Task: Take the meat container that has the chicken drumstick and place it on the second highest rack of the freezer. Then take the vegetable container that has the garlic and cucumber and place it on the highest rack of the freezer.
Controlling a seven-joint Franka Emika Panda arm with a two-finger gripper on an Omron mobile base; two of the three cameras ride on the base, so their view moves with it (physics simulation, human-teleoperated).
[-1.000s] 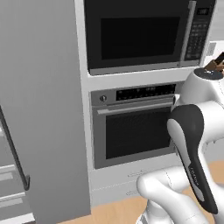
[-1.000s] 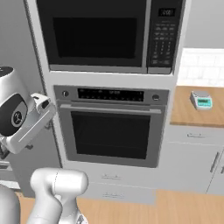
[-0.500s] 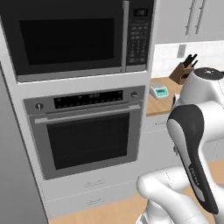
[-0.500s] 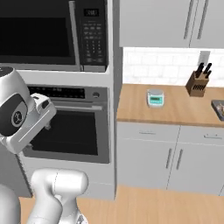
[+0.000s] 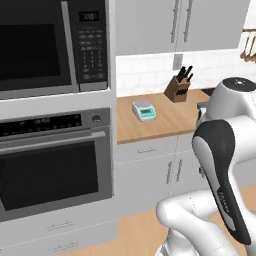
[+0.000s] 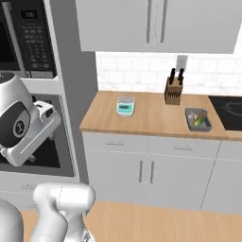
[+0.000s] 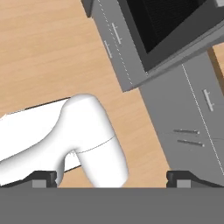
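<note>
A small grey container (image 6: 198, 119) lies on the wooden counter (image 6: 146, 118) beside the cooktop, with a yellowish-green stick in it that looks like the cucumber (image 6: 200, 120). It is too small to tell whether the garlic is there. In the left base view only a corner of that container (image 5: 202, 105) peeks out behind my arm. My gripper (image 7: 113, 179) points down at the wood floor and cabinet fronts, fingers wide open with nothing between them. The hand (image 6: 45, 117) hangs far left of the container, in front of the oven. The freezer and the meat container are out of view.
A green-topped kitchen scale (image 6: 125, 106) and a knife block (image 6: 173, 90) stand on the counter. A black cooktop (image 6: 228, 109) lies at the right. The wall oven (image 5: 50, 165) and microwave (image 5: 40, 45) fill the left. Grey cabinets (image 6: 151, 172) sit under the counter.
The whole picture has slid left: the base has driven right, from the tall grey door past the oven stack to the counter. The gripper stays open.
</note>
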